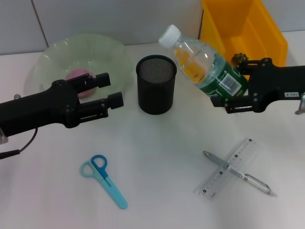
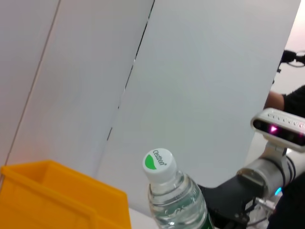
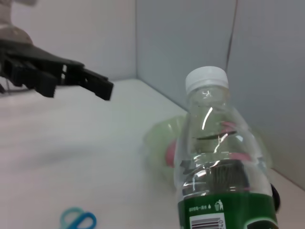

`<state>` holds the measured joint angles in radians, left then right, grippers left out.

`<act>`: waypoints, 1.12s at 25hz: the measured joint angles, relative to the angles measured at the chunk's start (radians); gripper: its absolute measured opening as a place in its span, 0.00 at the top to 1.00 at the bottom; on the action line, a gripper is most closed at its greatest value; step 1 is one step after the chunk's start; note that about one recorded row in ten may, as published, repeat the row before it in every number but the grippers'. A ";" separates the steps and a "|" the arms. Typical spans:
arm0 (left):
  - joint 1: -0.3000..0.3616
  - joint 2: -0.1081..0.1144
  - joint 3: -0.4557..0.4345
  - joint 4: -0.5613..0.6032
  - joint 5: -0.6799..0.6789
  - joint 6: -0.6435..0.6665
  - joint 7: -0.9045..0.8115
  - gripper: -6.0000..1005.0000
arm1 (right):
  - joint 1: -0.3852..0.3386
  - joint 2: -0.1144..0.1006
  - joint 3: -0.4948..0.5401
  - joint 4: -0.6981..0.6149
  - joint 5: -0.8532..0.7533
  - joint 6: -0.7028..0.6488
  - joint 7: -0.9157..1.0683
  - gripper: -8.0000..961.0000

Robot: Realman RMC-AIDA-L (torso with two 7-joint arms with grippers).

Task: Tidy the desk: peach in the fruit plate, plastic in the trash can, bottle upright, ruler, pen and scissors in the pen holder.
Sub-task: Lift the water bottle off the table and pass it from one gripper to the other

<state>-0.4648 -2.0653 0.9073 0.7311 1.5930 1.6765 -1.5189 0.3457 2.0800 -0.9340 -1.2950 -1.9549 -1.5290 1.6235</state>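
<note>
Bottle (image 1: 206,64): a clear plastic water bottle with a white screw cap (image 1: 170,36), a green label and a barcode, part-filled with liquid. It is held off the desk (image 1: 162,143), tilted with the cap toward the robot's left and its base toward the right hand (image 1: 233,93), whose black fingers are clamped on the labelled lower body. The step in hand appears to be standing the bottle upright; the next move would call for rotating the wrist until the cap points up, then lowering the base onto a bare patch of desk before releasing.

Just beside the cap stands the pen holder (image 1: 156,84), a black cylinder of fine wire mesh, open at the top; nothing can be seen inside it. Behind the bottle sits the trash can (image 1: 248,28), a rigid yellow bin with smooth walls.

The fruit plate (image 1: 114,55) is a pale green translucent bowl, and the pink peach (image 1: 78,75) lies in it. The left hand (image 1: 108,89) hovers in front of it, fingers apart, holding nothing.

Near the front of the desk lie the scissors (image 1: 103,180), with blue and teal plastic handles, closed. Well apart from them, a clear flat ruler (image 1: 228,168) and a slim silver pen (image 1: 238,172) lie crossed and touching. These three are not yet in the holder.
</note>
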 joint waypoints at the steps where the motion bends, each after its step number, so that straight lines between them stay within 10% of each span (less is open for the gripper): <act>1: -0.001 -0.001 0.000 -0.009 -0.010 0.000 0.003 0.21 | 0.005 0.000 -0.002 0.022 0.025 0.001 -0.021 0.20; 28: -0.033 -0.001 -0.007 -0.154 -0.182 -0.004 0.103 0.21 | 0.052 0.001 -0.108 0.207 0.269 -0.016 -0.198 0.20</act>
<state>-0.4976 -2.0663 0.9004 0.5773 1.4111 1.6725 -1.4161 0.3979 2.0811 -1.0417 -1.0881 -1.6857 -1.5451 1.4255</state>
